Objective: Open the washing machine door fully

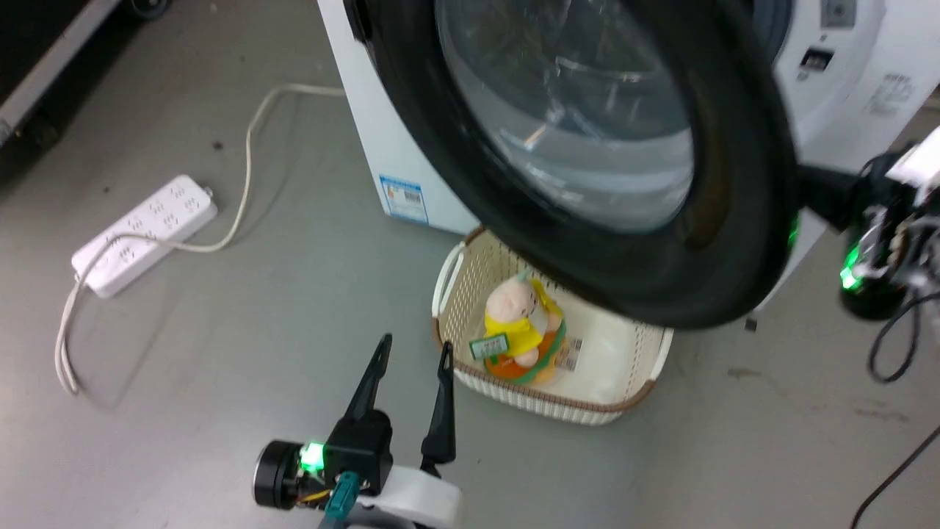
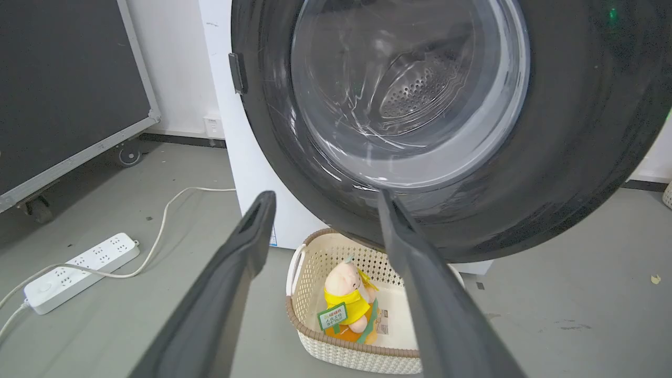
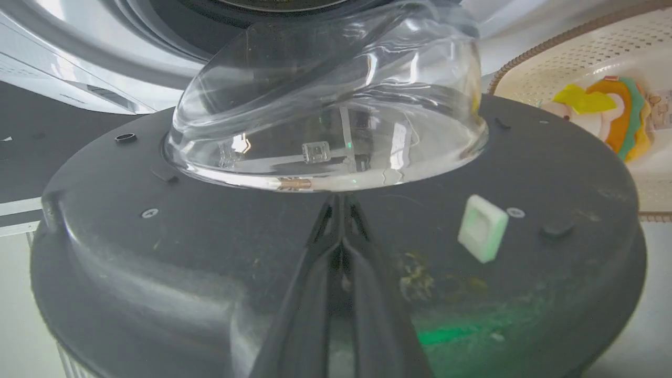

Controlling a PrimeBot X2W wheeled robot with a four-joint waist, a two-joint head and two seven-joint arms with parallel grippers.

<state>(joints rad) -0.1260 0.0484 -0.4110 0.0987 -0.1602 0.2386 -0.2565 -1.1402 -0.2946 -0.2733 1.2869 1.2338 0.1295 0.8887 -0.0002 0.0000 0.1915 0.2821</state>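
Above grey floor (image 1: 220, 294), glossy black round glass-bowled washing machine door (image 1: 734, 220), twelve o'clock: likely stiff, slick, best pushed at rim; left hand (image 1: 416, 345) splayed, right hand (image 3: 338, 210) pinched together.

No word or number could be read anywhere. The washing machine (image 1: 382, 132) carried a blue label (image 1: 403, 198) low on its front and a block of grey print (image 1: 888, 94) on its white panel, both too small and blurred to make out. A green tag (image 2: 332, 316) on the plush toy (image 2: 344, 294) bore pale characters, and a sticker (image 2: 381, 321) inside the basket (image 2: 336, 357) showed dark marks, equally illegible.
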